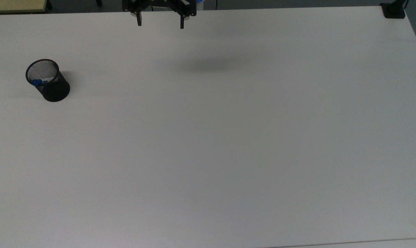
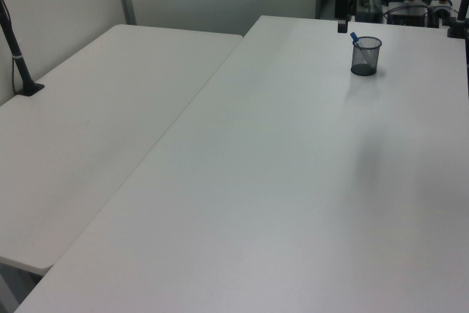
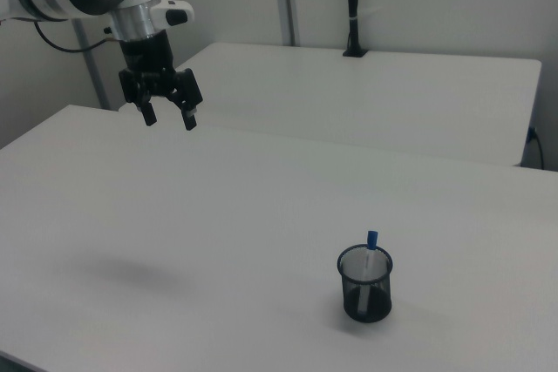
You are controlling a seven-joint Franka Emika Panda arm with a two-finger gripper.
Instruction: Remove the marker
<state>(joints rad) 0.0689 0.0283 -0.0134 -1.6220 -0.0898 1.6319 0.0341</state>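
Note:
The marker [image 3: 370, 254], white with a blue cap, stands leaning inside a black mesh cup [image 3: 365, 286] on the white table. In the top view the cup [image 1: 48, 80] sits near the top view's left edge with the marker's blue tip [image 1: 37, 82] at its rim. The left view has the cup [image 2: 366, 56] far back with the marker [image 2: 355, 37] poking out. My gripper [image 3: 170, 117] hangs open high above the table, well away from the cup, with nothing between its fingers. It also appears at the top view's upper edge [image 1: 160, 23].
The white table [image 1: 228, 137] spreads wide around the cup. A second white table [image 2: 95, 108] adjoins it on the left view's left. A black clamp post [image 3: 352, 6] stands on the far table, another black mount [image 1: 394, 10] at the top view's upper right corner.

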